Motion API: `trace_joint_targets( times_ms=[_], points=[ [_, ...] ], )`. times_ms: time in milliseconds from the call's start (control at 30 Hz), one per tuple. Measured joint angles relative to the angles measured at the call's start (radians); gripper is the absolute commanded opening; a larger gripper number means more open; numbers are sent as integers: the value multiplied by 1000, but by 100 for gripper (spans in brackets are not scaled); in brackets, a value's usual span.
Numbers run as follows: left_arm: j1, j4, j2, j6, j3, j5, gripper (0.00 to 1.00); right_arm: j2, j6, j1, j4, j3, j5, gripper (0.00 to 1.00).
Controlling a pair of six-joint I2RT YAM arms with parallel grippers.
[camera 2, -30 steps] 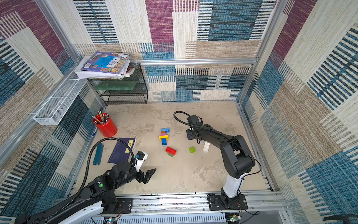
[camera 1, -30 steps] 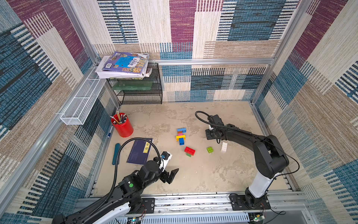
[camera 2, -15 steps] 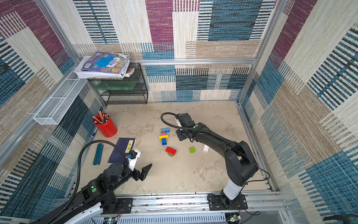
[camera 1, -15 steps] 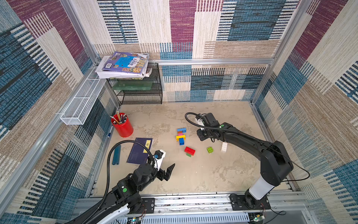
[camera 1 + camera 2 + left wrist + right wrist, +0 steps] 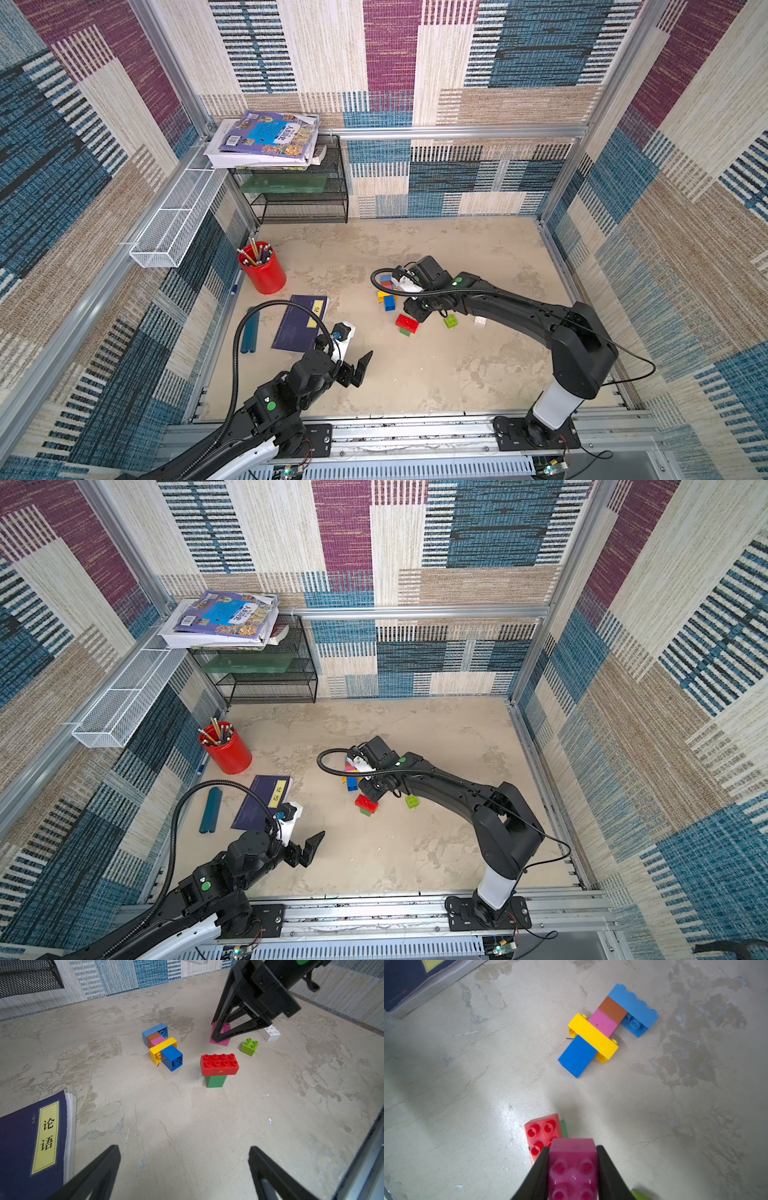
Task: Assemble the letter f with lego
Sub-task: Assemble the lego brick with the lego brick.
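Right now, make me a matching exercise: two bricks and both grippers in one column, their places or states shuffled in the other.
Column one:
1. red brick
2. yellow brick
3. left gripper
4. right gripper

Column two:
A. shut on a pink brick
B. on top of a green brick
C. open, empty
D. crosswise in the joined row

Pairs: 1-B, 2-D, 3-C, 4-A
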Motion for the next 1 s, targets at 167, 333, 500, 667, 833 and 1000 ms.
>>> trace_joint_targets(
  times_ms=[167,333,500,667,833,1000],
  points=[
    [0,0,11,0,0,0,99,8,-20,24,-18,9,-1,30],
    [0,2,19,0,0,0,99,16,-34,32,-27,13,0,29],
    [0,3,19,0,0,0,99,16,-48,43,-29,13,-1,29],
    [0,3,19,0,0,0,99,16,-55,45,-29,11,-1,29],
    [0,3,19,0,0,0,99,16,-63,45,-30,6,-1,29],
    [0,3,19,0,0,0,99,24,-71,45,-30,4,-1,29]
  ],
)
